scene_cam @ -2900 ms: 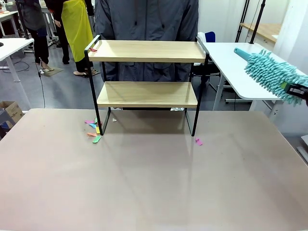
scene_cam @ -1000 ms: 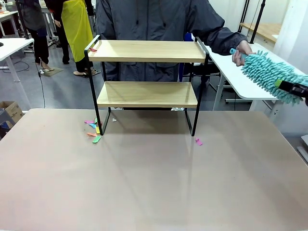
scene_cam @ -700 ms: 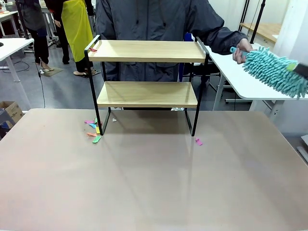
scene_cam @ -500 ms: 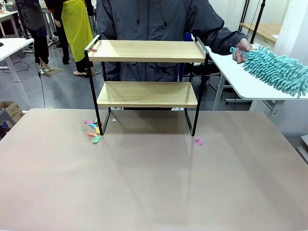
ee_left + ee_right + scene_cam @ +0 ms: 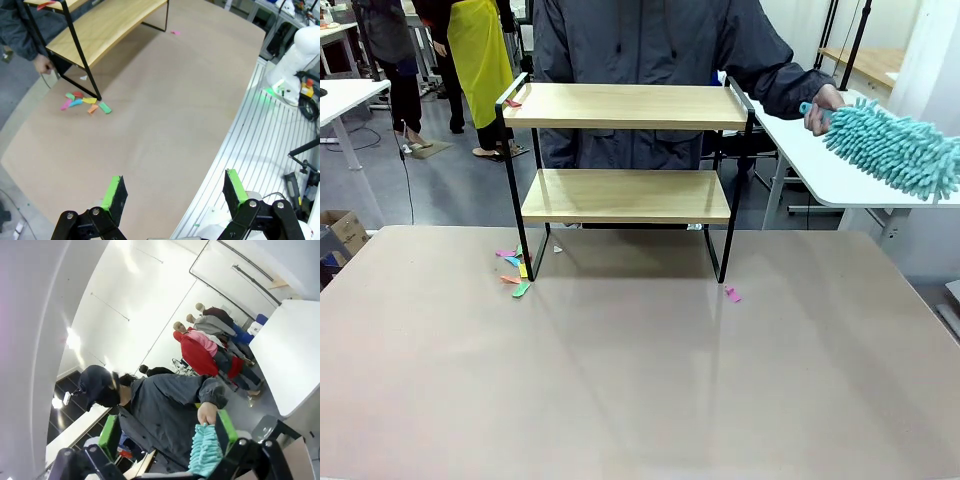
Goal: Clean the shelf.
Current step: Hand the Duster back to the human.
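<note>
Two boards of the shelf (image 5: 625, 150) stand at the bench's (image 5: 640, 380) far edge. We keep left end effector (image 5: 172, 192) and right end effector (image 5: 167, 432) open; the duster (image 5: 895, 150), in the person's hand (image 5: 820, 108), could drop in a mistimed handover.

My left hand (image 5: 172, 197) is black, with two flat green pads (image 5: 113, 193) on its fingers and round silver screws at the joints. My right hand (image 5: 165, 432) looks the same. The person (image 5: 650, 45) wears a dark grey jacket with long sleeves.
</note>
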{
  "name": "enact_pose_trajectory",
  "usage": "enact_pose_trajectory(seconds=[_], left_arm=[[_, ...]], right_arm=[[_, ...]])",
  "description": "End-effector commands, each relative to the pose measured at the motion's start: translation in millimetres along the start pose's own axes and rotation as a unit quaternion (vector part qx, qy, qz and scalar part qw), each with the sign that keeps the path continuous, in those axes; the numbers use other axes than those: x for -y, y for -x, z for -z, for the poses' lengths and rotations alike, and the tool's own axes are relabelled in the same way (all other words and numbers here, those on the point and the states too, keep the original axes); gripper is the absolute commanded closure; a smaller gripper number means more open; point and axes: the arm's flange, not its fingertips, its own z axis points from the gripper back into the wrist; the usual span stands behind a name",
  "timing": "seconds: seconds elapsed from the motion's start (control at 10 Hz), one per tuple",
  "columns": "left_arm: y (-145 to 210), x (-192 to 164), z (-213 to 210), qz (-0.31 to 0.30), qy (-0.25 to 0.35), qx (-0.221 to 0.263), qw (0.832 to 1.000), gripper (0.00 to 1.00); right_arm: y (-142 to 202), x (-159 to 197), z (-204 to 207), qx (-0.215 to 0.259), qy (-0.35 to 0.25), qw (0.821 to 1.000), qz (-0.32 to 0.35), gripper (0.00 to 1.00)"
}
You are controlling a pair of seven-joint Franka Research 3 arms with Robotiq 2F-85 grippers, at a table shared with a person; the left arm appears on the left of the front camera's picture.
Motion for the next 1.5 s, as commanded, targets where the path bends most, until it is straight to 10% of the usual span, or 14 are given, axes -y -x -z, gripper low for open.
enact_pose_trajectory(seconds=[0.0,1.4], left_arm=[[-0.5,0.0,-0.4,0.009,0.010,0.008,1.000,0.00],[-0.5,0.0,-0.4,0.009,0.010,0.008,1.000,0.00]], right_arm=[[2.1,-11.8,3.2,0.003,0.001,1.000,-0.015,0.00],[2.1,-11.8,3.2,0.003,0.001,1.000,-0.015,0.00]])
